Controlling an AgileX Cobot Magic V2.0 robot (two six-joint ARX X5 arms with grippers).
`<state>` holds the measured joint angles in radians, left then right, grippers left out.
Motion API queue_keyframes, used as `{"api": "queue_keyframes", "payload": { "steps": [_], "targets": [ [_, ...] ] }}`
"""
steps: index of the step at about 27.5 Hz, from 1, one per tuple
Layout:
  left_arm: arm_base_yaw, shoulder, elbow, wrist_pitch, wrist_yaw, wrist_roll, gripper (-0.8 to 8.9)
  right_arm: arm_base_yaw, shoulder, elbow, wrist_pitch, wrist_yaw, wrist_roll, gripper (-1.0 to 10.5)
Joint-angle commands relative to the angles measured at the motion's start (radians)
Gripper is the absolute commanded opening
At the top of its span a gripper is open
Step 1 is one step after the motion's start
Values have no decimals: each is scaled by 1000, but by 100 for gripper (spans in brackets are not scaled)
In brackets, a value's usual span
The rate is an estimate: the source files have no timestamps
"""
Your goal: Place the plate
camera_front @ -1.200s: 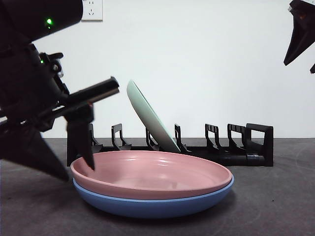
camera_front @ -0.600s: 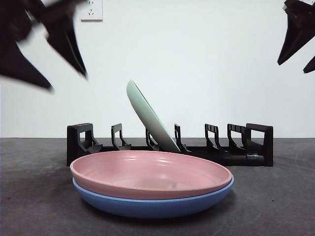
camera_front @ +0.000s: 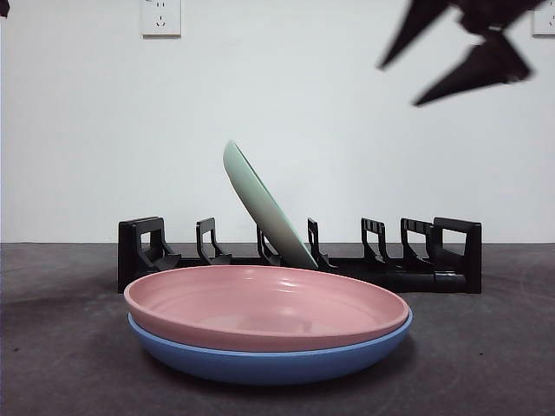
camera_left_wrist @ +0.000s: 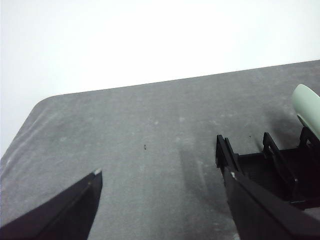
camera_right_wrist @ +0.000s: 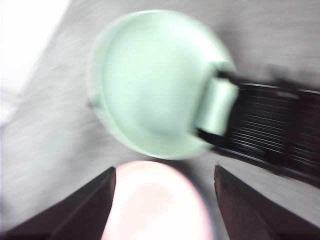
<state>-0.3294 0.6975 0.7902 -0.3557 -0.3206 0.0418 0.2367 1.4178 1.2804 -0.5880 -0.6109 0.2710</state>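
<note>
- Three plates are in play: a green plate (camera_front: 264, 208) leans tilted in a slot of the black rack (camera_front: 434, 260), and a pink plate (camera_front: 264, 305) lies flat, nested on top of a blue plate (camera_front: 269, 364), on the dark table (camera_front: 486, 364) just in front of the rack.
- We judge the pink plate to be the next one to place, since it sits on top of the stack and the rack has free slots on both sides of the green plate.
- Our right gripper (camera_front: 455, 56) is high above the rack's right end in the front view, blurred, with its jaws spread apart and nothing between them.
- From the right wrist camera, the pink plate (camera_right_wrist: 157, 202) shows between the two jaws, with the green plate (camera_right_wrist: 150, 82) beyond it; the picture is smeared, so finer detail is lost.
- Our left gripper (camera_left_wrist: 162, 210) is released and empty; its camera sees bare table and the rack's left end (camera_left_wrist: 270, 165), with only a sliver of the green plate (camera_left_wrist: 310, 107).
- We take the right arm to be the nearer one to the stack: the pink plate lies below it and toward the table's front.
- Lying flat, the pink plate offers only its thin rim, so we expect the jaws must come down over the near edge and pinch it before tipping the plate upright for a slot.
</note>
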Motion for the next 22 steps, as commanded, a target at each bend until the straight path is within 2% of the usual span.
{"api": "queue_keyframes", "payload": {
  "steps": [1, 5, 11, 16, 22],
  "targets": [
    [-2, -3, 17, 10, -5, 17, 388, 66, 159, 226, -75, -29, 21, 297],
    [-2, -5, 17, 10, -5, 17, 388, 148, 382, 524, -211, -29, 25, 294],
    [-2, -4, 17, 11, -5, 17, 388, 211, 589, 767, -277, -26, 48, 294],
    [-2, -4, 17, 11, -5, 17, 388, 247, 698, 877, -280, -11, 64, 294],
    [-2, -4, 17, 11, -5, 17, 388, 270, 760, 897, -280, 6, 69, 294]
  ]
}}
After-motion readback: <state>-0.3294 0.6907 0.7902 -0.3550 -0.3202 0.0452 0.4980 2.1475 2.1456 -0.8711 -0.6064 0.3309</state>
